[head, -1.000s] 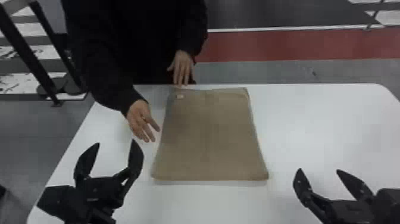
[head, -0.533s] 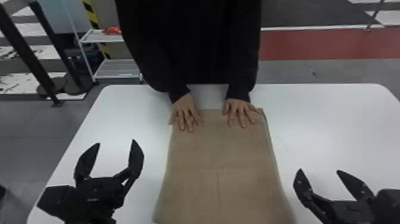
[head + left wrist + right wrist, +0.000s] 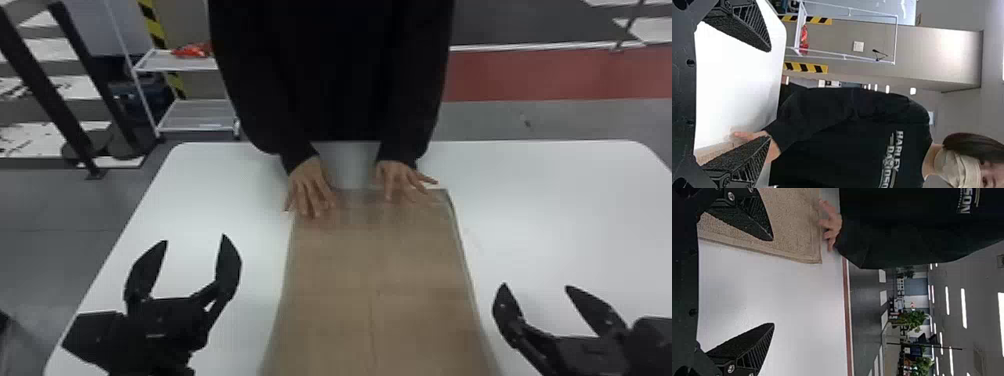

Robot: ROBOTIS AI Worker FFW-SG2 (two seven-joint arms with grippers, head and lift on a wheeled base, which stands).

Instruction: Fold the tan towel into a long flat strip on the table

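The tan towel [image 3: 375, 270] lies spread flat down the middle of the table, its near end running past the bottom edge of the head view. A person's two hands rest on its far end. Left of the towel my left gripper [image 3: 195, 255] is open with nothing between its fingers; my right gripper [image 3: 542, 295], also open, is to the towel's right. In the left wrist view the left gripper [image 3: 768, 94] stands apart over the table, with a bit of towel [image 3: 715, 152] by one finger. In the right wrist view the towel [image 3: 789, 223] passes behind one finger of the right gripper [image 3: 773, 282].
The white table [image 3: 575, 210] extends to both sides of the towel. The person in black leans over its far edge. Behind at the left are a white shelf cart [image 3: 195, 112] and dark barrier posts [image 3: 50, 95].
The person's hands went from the towel's left side and far edge to its far end. The towel now reaches much nearer to the robot, and its far edge slid nearer too. Both grippers kept still.
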